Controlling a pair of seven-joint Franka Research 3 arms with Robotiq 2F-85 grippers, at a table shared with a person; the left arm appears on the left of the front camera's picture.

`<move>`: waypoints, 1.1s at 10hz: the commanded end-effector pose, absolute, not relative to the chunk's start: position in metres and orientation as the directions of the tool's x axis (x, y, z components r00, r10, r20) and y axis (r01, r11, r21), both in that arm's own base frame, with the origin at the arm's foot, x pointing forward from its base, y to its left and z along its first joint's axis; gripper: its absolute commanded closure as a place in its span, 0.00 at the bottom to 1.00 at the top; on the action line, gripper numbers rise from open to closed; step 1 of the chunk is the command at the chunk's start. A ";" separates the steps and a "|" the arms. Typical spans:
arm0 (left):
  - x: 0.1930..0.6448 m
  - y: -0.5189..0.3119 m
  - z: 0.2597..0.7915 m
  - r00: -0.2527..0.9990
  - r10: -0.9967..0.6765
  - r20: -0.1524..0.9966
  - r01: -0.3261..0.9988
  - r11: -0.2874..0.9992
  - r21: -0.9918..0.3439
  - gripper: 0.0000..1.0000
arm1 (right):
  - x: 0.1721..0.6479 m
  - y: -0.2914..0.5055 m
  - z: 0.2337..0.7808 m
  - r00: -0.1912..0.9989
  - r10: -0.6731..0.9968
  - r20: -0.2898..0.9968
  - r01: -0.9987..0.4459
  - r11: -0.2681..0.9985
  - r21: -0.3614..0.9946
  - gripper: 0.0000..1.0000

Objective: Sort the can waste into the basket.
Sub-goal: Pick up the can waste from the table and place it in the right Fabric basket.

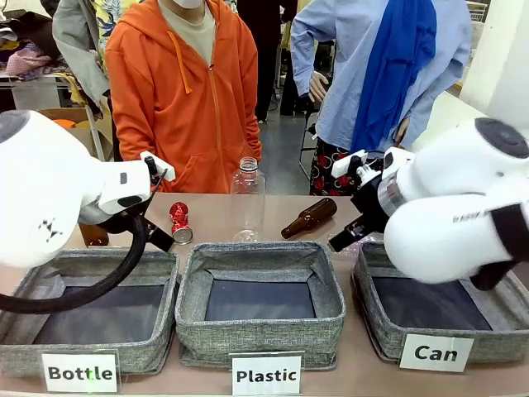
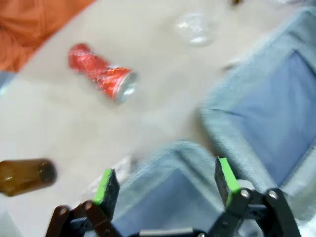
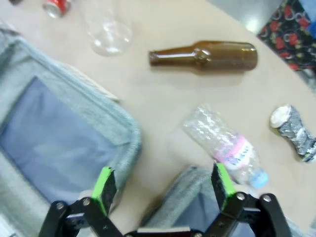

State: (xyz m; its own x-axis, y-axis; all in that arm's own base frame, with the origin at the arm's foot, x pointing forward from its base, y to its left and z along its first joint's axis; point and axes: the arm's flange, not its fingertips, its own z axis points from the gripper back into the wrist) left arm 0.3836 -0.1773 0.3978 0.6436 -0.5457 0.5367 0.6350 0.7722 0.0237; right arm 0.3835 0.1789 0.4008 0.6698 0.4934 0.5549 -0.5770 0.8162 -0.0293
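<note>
Beyond the far rim of the basket (image 1: 496, 346), on the beige table (image 3: 163, 98), the black-and-silver can (image 3: 294, 132) is lying slantwise, up and to the right of the right gripper (image 3: 165, 182). A crumpled plastic bottle (image 3: 222, 148) is sitting between them. That gripper, the nearer tool, is hanging wide open and empty by the basket's rim. The red can (image 2: 101, 73) is sitting ahead-right of the left gripper (image 2: 165, 180), its long axis running diagonally; that gripper is also gaping, holding nothing. A person in an orange hoodie (image 1: 182, 91) is standing across the table.
</note>
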 end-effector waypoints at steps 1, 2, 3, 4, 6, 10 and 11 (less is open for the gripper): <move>0.360 -0.144 0.434 0.677 -0.537 0.504 0.683 0.713 -0.158 0.00 | 0.363 0.148 0.450 0.698 0.381 0.607 -0.589 0.787 0.183 0.00; 0.348 -0.132 0.450 0.669 -0.533 0.518 0.719 0.641 -0.268 0.00 | 0.349 0.136 0.470 0.741 0.330 0.585 -0.605 0.707 0.367 0.00; 0.337 -0.110 0.465 0.674 -0.504 0.540 0.724 0.595 -0.349 0.00 | 0.335 0.123 0.482 0.788 0.273 0.552 -0.551 0.713 0.434 0.00; 0.330 -0.080 0.472 0.656 -0.482 0.581 0.747 0.526 -0.407 0.00 | 0.319 0.099 0.490 0.784 0.236 0.574 -0.548 0.699 0.461 0.00; 0.321 0.004 0.491 0.646 -0.341 0.683 0.755 0.416 -0.507 0.00 | 0.287 0.029 0.500 0.761 0.062 0.646 -0.505 0.683 0.529 0.00; 0.300 0.098 0.463 0.699 0.095 0.709 0.598 0.466 -0.652 0.00 | 0.237 -0.107 0.472 0.706 -0.368 0.605 -0.276 0.645 0.713 0.00; 0.294 0.109 0.454 0.693 0.188 0.696 0.551 0.485 -0.679 0.00 | 0.230 -0.136 0.454 0.688 -0.487 0.538 -0.140 0.638 0.757 0.00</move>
State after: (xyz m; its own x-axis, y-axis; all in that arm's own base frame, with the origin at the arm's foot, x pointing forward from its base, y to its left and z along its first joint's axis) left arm 0.3018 0.1368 0.4709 0.7124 0.1242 0.6907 0.5691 0.4738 -0.6721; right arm 0.2779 -0.1589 0.5286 0.7181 -0.3893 0.5768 -0.2235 0.6559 0.7210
